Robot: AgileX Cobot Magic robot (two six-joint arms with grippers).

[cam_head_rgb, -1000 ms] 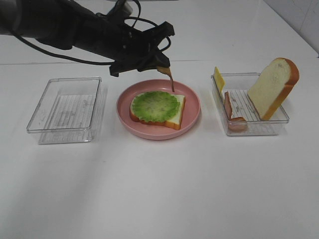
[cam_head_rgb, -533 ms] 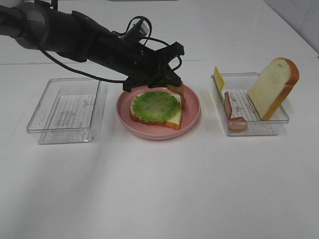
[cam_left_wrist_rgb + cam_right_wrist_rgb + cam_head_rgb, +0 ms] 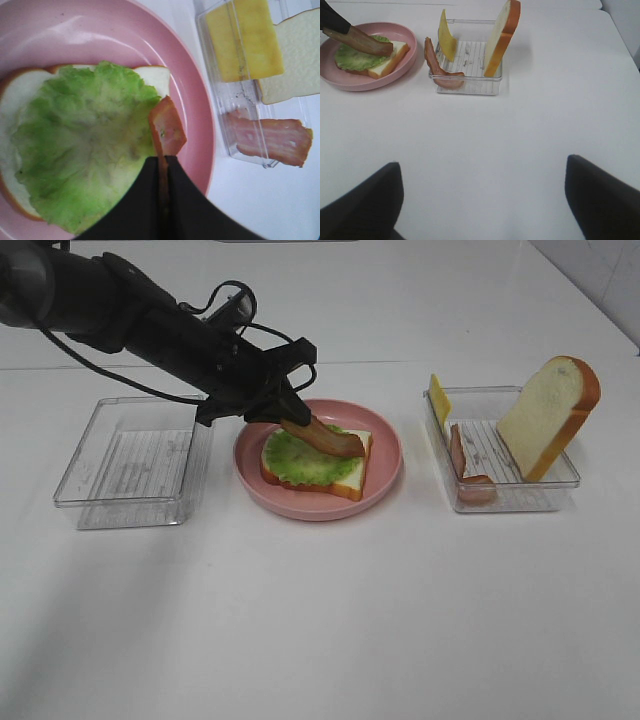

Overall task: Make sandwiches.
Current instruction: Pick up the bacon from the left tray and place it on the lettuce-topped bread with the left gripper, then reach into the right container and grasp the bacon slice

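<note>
Pinching a bacon strip (image 3: 325,438) in the closed left gripper (image 3: 285,418), tilted onto lettuce (image 3: 305,460) on bread (image 3: 352,473); holding the right gripper (image 3: 482,162) spread wide above the surface (image 3: 535,120).

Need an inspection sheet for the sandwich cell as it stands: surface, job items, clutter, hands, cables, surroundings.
Surface: white table, no spills seen.
Job's things: base bread slice under lettuce on the pink plate; right tray holds cheese slice, tray bacon strip, leaning bread slice; left tray holds nothing.
Clutter: nothing seen.
Hands: left hand shut on held bacon strip, lying low across the lettuce; right hand open, holding nothing.
Cables: black cable looped along the left arm.
Surroundings: tiled wall past the far right corner.
</note>
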